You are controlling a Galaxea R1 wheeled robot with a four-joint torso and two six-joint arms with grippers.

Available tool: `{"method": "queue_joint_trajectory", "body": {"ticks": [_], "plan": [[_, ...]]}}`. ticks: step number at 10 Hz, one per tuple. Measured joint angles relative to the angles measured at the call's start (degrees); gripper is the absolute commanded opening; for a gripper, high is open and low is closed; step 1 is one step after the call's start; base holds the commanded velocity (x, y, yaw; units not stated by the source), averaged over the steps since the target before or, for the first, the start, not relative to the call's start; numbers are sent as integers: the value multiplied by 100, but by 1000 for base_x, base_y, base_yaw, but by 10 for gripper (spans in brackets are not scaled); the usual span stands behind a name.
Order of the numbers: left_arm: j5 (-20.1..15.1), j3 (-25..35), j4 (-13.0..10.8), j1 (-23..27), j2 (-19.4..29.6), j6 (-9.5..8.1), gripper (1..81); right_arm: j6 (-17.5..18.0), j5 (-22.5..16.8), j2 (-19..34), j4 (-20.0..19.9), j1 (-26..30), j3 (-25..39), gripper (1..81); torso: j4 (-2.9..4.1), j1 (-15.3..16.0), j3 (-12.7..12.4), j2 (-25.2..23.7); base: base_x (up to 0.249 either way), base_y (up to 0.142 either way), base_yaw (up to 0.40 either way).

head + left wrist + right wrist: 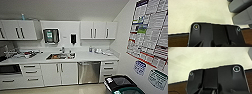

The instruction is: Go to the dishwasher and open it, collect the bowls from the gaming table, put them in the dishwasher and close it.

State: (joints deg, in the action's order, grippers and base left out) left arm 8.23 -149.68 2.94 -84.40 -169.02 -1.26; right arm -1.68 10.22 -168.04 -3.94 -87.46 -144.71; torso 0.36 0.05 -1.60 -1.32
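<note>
Kitchenette seen from the head view: one dishwasher (89,72), door closed, under the white counter (82,57), right of the sink (60,56), between two white doors and a drawer stack. Two bins (120,85) stand lower right. Neither gripper's grip can be told; both wrist views face pale floor (199,11)

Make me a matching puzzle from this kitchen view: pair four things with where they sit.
Things:
1. dishwasher
2. sink
3. posters
4. dark bin

Places:
A. on the right-hand wall
B. on the floor, by the right wall
C. under the counter, between white doors and drawers
D. set into the countertop

Pairs: 1-C, 2-D, 3-A, 4-B
</note>
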Motion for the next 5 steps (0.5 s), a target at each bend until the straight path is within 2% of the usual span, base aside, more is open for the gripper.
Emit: {"method": "queue_joint_trajectory", "body": {"ticks": [2, 5], "plan": [[-49, 17, 0, -94, -5, -1, 811, 0, -35, 50, 4, -102, -21, 811, 0, -13, -2, -5, 138, 0, 0], [20, 65, -10, 38, -94, -1, 811, 0, 34, 108, 4, 17, -62, 811, 0, -5, -2, -2, 128, 0, 0]]}}
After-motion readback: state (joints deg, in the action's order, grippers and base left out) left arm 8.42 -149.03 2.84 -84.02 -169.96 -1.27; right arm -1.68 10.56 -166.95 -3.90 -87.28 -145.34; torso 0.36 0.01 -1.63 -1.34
